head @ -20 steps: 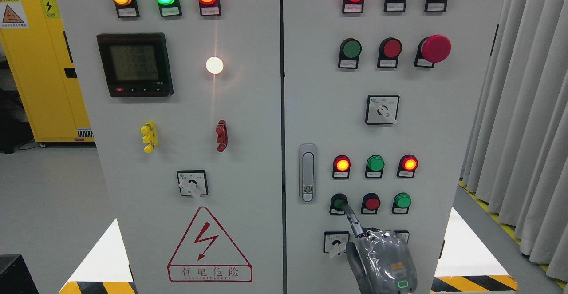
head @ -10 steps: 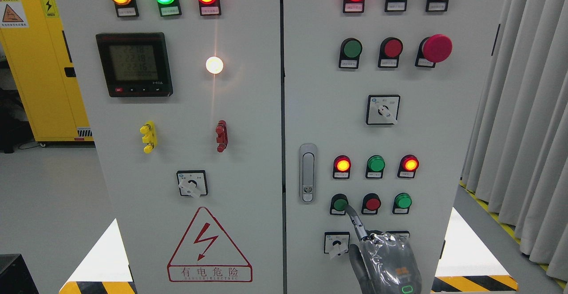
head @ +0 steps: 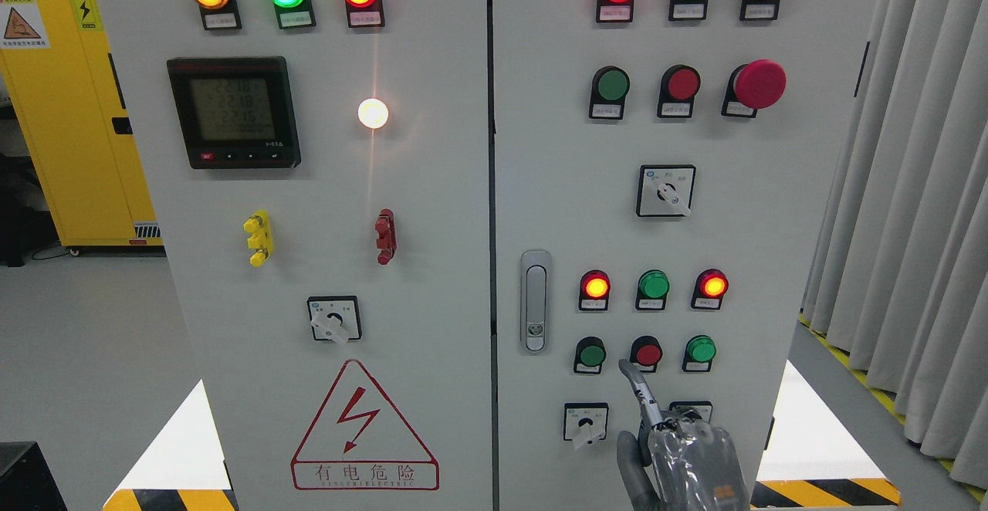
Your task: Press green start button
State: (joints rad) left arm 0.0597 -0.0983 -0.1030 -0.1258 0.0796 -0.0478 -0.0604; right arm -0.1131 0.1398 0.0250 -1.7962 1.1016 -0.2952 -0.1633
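The green start button [head: 592, 355] sits at the left of the lowest button row on the right cabinet door, with a red button [head: 647, 353] and a lit green button [head: 701, 349] beside it. My right hand [head: 683, 461], wrapped in clear plastic, rises from the bottom edge below that row. Its index finger [head: 639, 391] points up while the other fingers stay curled, holding nothing. The fingertip hovers just below and left of the red button, apart from the green start button. The left hand is out of view.
A door handle [head: 534, 300] stands left of the buttons. Rotary switches [head: 585, 422] flank the hand. Upper buttons include a red mushroom stop [head: 759, 83]. A grey curtain [head: 911, 187] hangs at right, and a yellow cabinet [head: 69, 109] stands at left.
The index fingertip, touching the green start button a second ago, has pulled off it and moved right and down. The whole hand has sunk lower in the picture.
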